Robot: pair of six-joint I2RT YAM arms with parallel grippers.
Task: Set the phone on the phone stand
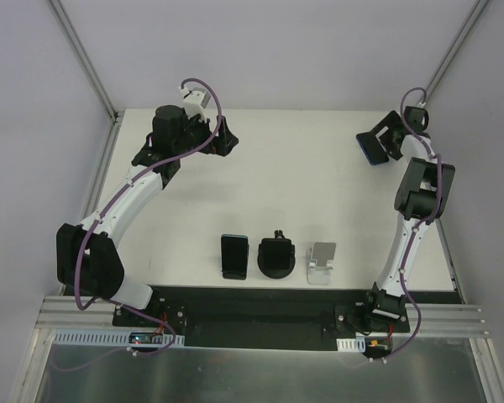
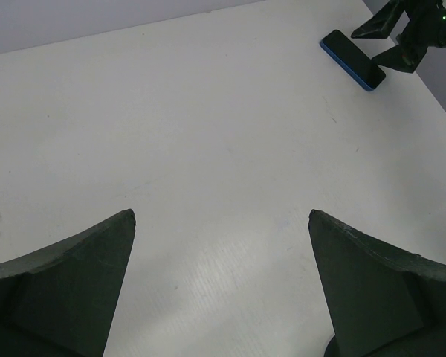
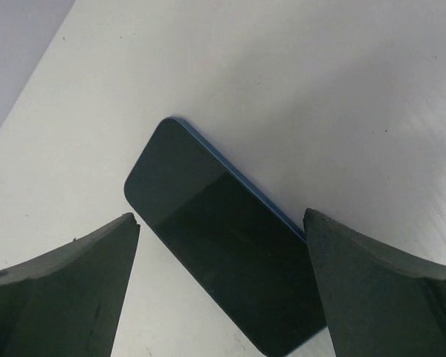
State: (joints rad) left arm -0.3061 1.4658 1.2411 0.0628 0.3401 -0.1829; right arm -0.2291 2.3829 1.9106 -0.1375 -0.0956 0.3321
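A blue-edged phone (image 3: 223, 238) with a dark screen lies flat on the white table at the back right (image 1: 371, 151). My right gripper (image 3: 221, 216) is open, one finger on each side of the phone, just above it and not closed on it. My left gripper (image 2: 221, 213) is open and empty over bare table at the back left (image 1: 223, 138). The left wrist view shows the phone (image 2: 353, 58) far off, with the right gripper's fingers (image 2: 412, 33) beside it. A silver phone stand (image 1: 322, 263) sits near the front edge.
Left of the silver stand are a black round-based holder (image 1: 276, 256) and a black flat-faced holder (image 1: 233, 255). Grey walls and metal posts close the back and sides. The table's right edge (image 1: 447, 252) runs close to the right arm.
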